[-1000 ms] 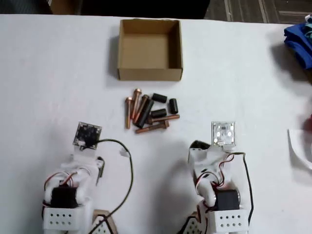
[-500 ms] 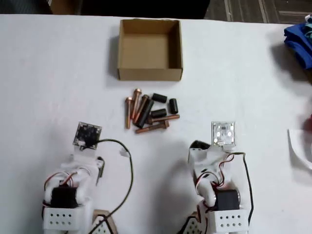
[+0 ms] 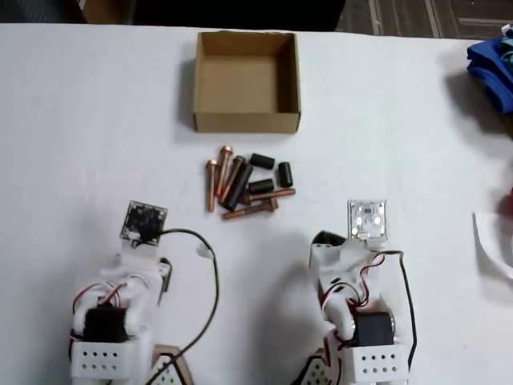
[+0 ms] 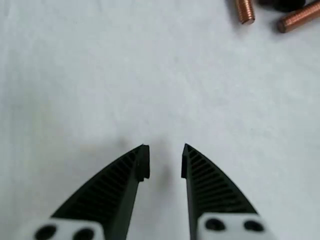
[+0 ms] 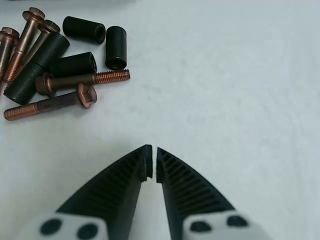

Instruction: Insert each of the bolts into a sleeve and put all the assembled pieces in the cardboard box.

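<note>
Bolts (image 3: 212, 184) and sleeves (image 3: 261, 161) lie heaped outside the cardboard box (image 3: 247, 122); left jaws spread, right jaws nearly touching.

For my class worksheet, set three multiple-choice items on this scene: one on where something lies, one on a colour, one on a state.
1. Where do the bolts lie, relative to the cardboard box?
A inside it
B outside it, on the table
C balanced on its rim

2. What colour are the sleeves?
A black
B white
C blue

3. What state is the cardboard box in?
A open and empty
B open, holding assembled pieces
C closed with a lid

Key:
1 B, the bolts lie on the white table in front of the box.
2 A, the sleeves show black among the copper bolts.
3 A, the box's bare floor is in plain sight.
</note>
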